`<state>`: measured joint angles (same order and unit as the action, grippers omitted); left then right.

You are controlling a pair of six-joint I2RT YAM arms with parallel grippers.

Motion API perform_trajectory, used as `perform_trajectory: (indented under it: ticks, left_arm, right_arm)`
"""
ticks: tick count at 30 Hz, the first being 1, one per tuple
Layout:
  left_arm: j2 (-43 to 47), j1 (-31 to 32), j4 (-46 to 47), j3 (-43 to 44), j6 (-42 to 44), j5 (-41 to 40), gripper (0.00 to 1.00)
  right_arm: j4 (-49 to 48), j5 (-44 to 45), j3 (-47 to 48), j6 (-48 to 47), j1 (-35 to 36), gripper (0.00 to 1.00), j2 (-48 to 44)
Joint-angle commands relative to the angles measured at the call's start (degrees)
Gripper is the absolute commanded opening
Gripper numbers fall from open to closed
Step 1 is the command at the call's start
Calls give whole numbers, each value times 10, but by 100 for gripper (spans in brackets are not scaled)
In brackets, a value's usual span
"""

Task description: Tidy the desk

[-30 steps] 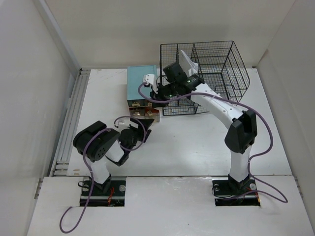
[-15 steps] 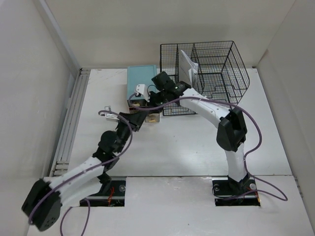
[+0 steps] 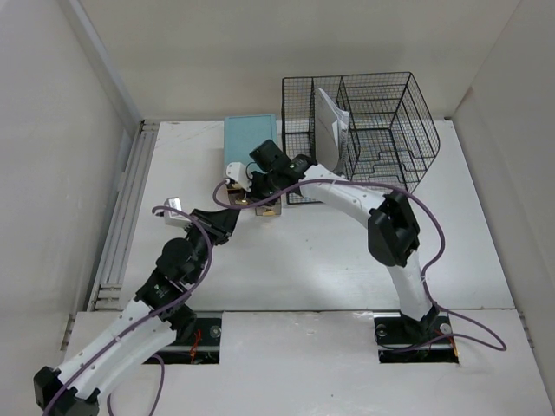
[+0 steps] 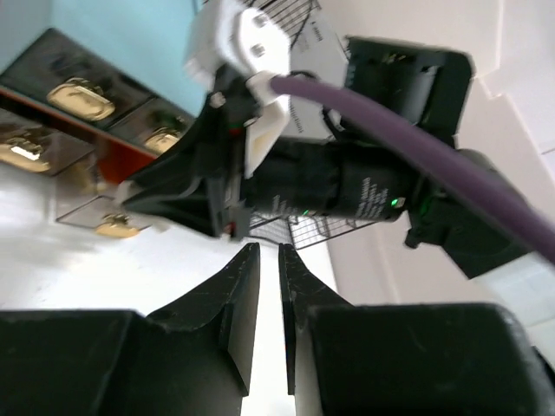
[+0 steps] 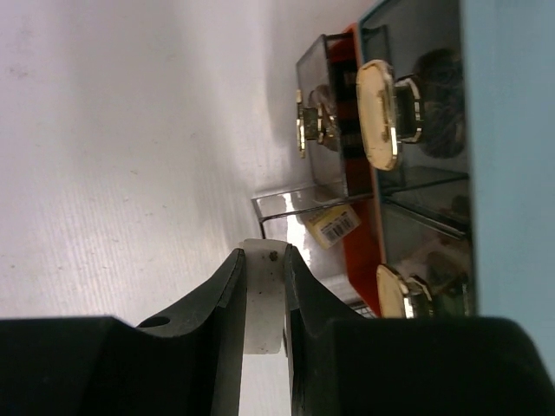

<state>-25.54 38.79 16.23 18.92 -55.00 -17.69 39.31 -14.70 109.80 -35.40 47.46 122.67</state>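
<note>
Left hand [image 4: 268, 254]: drawing up and back from the box [image 3: 250, 139] front, closed to a slit, nothing gripped.
Drawer [image 3: 269, 208]: pulled out of the box, likely to receive something.
Right hand [image 5: 263, 253]: clamped on a white piece [image 5: 263, 303] at the box front, probably for stowing.
Worktop [image 3: 329, 260]: spread beneath the box.

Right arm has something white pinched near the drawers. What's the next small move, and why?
Probably ease the right gripper over the pulled-out clear drawer of the teal drawer box and release: its jaws pinch a small white piece, and that drawer sits just ahead of it.
</note>
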Motion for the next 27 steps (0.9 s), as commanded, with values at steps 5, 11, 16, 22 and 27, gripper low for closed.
perform_trajectory:
  ticks: [5,11,16,22,27]
  left_arm:
    - [65,-1,-59,29,21,-9,13]
    - [117,-1,-105,35,21,-9,16]
    - [140,-1,-140,45,21,-9,17]
    - [169,-1,-157,45,21,-9,17]
    - [169,-1,-162,51,21,-15,17]
  right_arm:
    - [-26,24,50,-22,1,0,6]
    - [-26,60,61,-27,1,0,25]
    - [-31,95,76,-27,1,0,42]
    - [-31,107,76,-38,1,0,42]
    - [-31,114,64,-38,1,37,42]
